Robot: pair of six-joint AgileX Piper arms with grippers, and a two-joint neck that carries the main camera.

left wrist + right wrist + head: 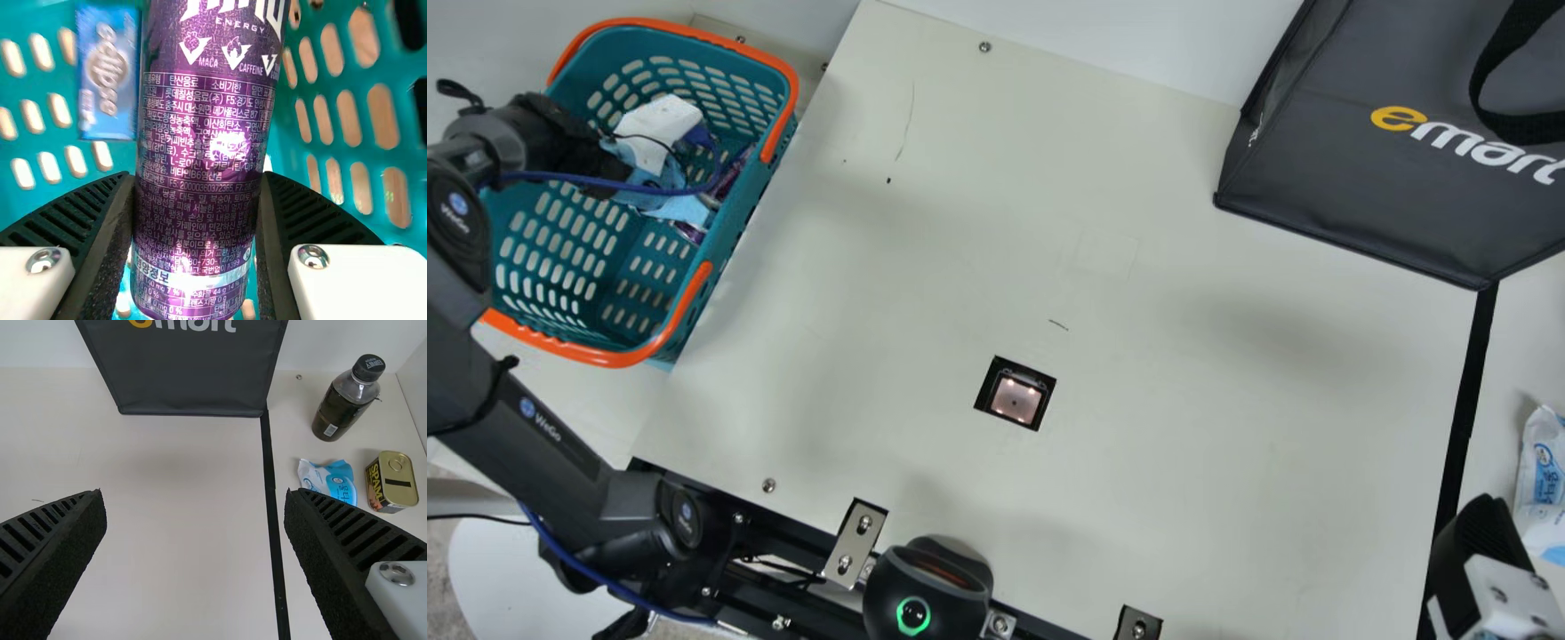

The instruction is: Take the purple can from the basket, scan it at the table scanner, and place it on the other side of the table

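Basket point(725, 233) at left holds the opening scene, where the left gripper point(197, 177) has its ribbed fingers closed against both sides of the purple can point(200, 133), with a blue pack point(107, 73) beyond. The can lies directly between the jaws, its long axis running crosswise to their squeeze and the grip nearer its base end; whether it rests on the basket's floor or hangs just above cannot be told. The left gripper is the one at the can, and the next move, by all appearances, is a lift over the orange-handled rim on the scanner side, where a low pass could catch the can's long end. At centre, the table scanner point(1015, 397) sits in its square opening, to the right of the basket and well apart from it, the scan apparently still to be done. At right, the right gripper point(195, 497) stands wide open with nothing between its fingers, well apart from the can, near a black strip point(1467, 391) and a blue-and-white packet point(1545, 471)
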